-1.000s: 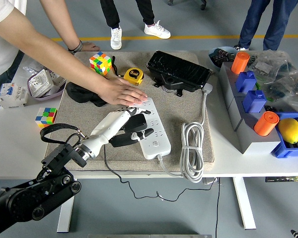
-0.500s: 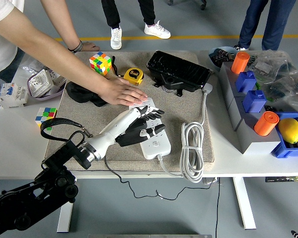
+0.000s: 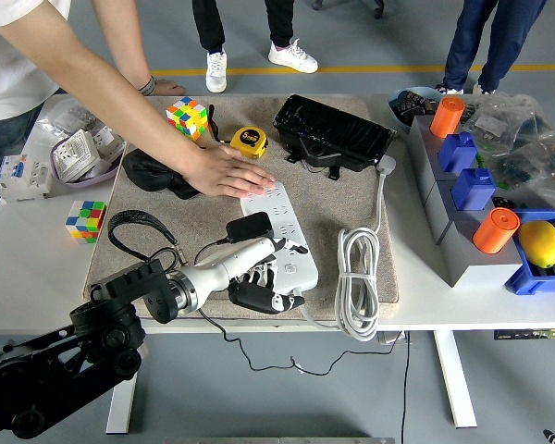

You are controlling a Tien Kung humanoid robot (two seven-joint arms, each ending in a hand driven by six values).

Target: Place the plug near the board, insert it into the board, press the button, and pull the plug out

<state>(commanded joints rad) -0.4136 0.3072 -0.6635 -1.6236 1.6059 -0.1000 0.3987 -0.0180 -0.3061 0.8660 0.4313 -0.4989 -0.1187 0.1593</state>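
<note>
My left robot hand (image 3: 264,277) sits at the near end of the long white plastic power strip (image 3: 279,242), fingers curled over its end; I cannot tell whether they pinch anything. The black boxy plug (image 3: 248,228) stands in the strip just beyond. Farther off, a person's hand (image 3: 229,173) pins the strip's far end to the desk (image 3: 37,277). If my hand slips, I judge the strip could skid.

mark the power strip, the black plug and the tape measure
power strip (image 3: 282,215), head view, bare white top face.
black plug (image 3: 247,228), head view, middle of its body.
tape measure (image 3: 250,141), head view, yellow case.
</note>
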